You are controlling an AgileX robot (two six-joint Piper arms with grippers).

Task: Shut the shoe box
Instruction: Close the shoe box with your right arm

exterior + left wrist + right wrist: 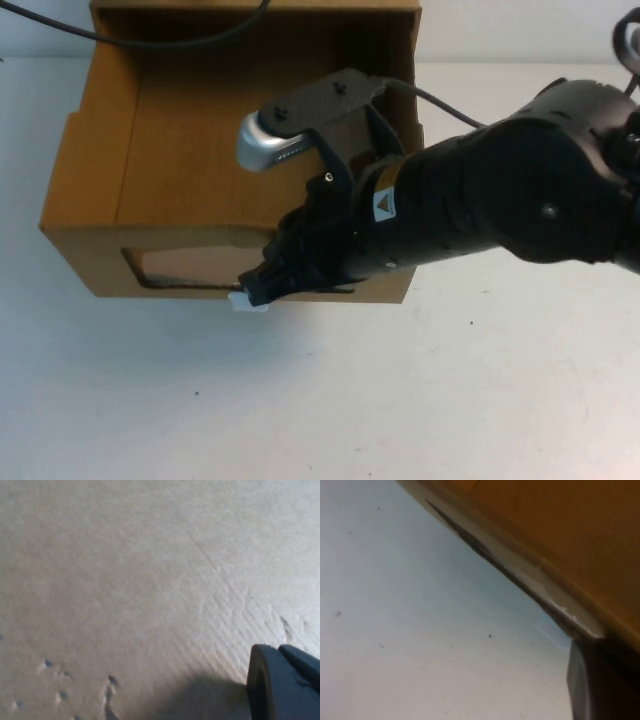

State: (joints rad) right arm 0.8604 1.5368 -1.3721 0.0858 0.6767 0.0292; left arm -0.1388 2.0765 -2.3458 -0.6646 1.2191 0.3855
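On the left of the high view, the shoe box is sitting toward the far left side of the white table, its drawer pulled out toward the robot so the brown interior is lying open to the camera. The front panel's clear window is facing the near edge. The left gripper is not appearing in the high view at all; its wrist camera is showing only plain cardboard very close by (which surface of the box it is, I cannot tell), and whether its jaws are parted or together cannot be made out.

Moving right, the right gripper is reaching in from the right and pressing against the bottom edge of the front panel, right at the small white pull tab. Its jaws appear drawn together at the tab, though whether they are actually pinching it is hidden by the arm's own bulk.

The step in hand seems to be the closing push itself. The next move is probably calling for a straight, level shove away from the robot, keeping the drawer square so it is not jamming in its sleeve.
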